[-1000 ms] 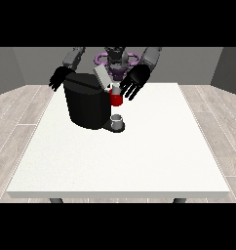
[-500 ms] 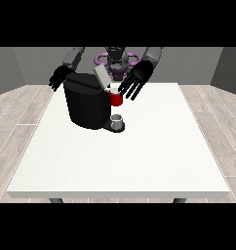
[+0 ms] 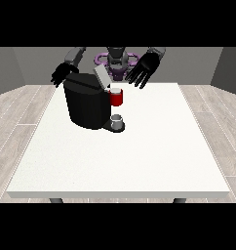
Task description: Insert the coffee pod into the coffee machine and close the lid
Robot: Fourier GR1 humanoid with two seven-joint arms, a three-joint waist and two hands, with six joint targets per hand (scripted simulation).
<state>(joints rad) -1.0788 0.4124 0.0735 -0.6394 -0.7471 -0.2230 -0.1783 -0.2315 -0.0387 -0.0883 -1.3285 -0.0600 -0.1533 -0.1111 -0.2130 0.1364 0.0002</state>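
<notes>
A black coffee machine stands on the white table, left of centre. Its grey lid is tilted up and open. A red part with a pale top, perhaps the pod, sits at the machine's front head. A small grey cup stands on the drip tray below. The hand at the view's right hovers open, fingers spread, up and to the right of the lid, touching nothing. The hand at the view's left hangs behind the machine's back corner, fingers relaxed.
The robot's torso is behind the table's far edge. The table's front half and right side hold nothing else.
The hand at the view's right has risen and drawn back to the right, away from the red part and lid. The other hand has barely moved.
</notes>
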